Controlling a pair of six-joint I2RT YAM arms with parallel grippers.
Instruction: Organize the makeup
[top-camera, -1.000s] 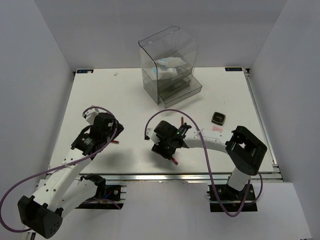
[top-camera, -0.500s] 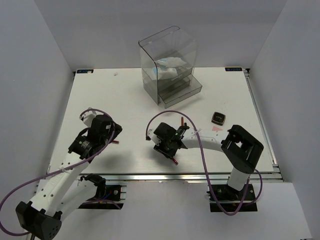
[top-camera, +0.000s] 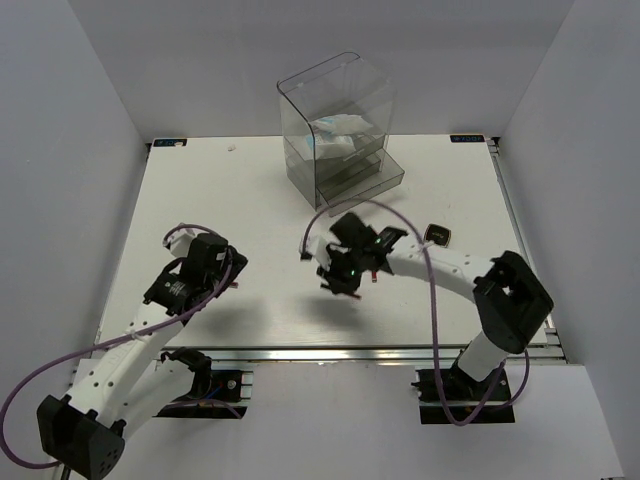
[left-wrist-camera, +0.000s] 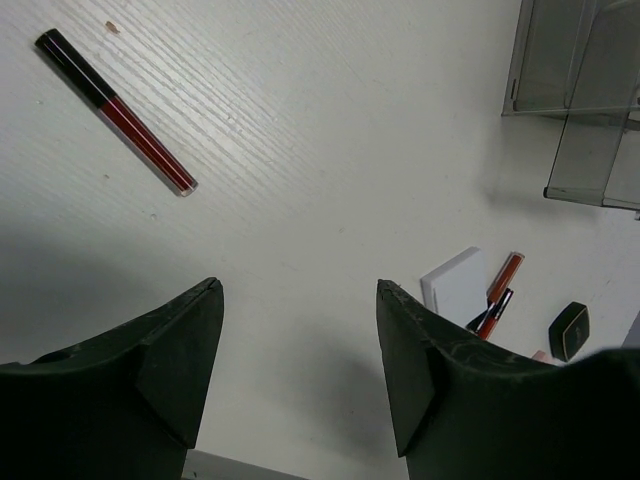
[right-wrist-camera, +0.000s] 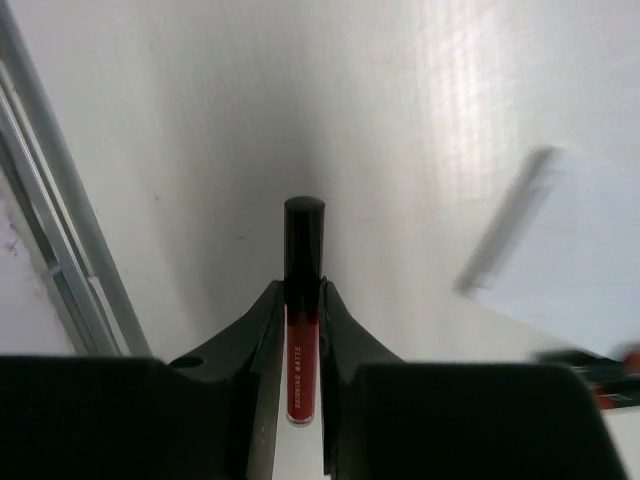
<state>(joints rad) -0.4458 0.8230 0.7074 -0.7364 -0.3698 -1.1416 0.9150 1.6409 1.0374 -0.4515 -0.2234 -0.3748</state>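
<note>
I am working over a white table (top-camera: 200, 180) boxed in by plain white walls. The red lip gloss tube (right-wrist-camera: 302, 350) is riding in the right gripper (right-wrist-camera: 303, 295), whose fingers are pinching it tight along its red body, the black cap sticking out ahead.

A second ago that gripper was crouching low near the table's 6 o'clock edge. Now it is lifting and swinging toward 12 o'clock, and its wrist view is showing the surface falling away in a blur. I am reading that as the pick being done and the carry beginning, most likely toward the clear drawer box (top-camera: 335, 120) standing at 12 o'clock.

The black compact (top-camera: 437, 235) is lying at about 3 o'clock of the gripper, apart from it. The left gripper (left-wrist-camera: 300, 340) is hanging at the table's 8 o'clock with its fingers spread wide and nothing between them, barely shifting over that same second. In its view a second red tube (left-wrist-camera: 115, 110) is lying flat at 10 o'clock. A white pad (left-wrist-camera: 455, 285) with thin red sticks (left-wrist-camera: 505, 275) just beside it is waiting at 4 o'clock. With these pieces loose, I am judging the job only partly along.
</note>
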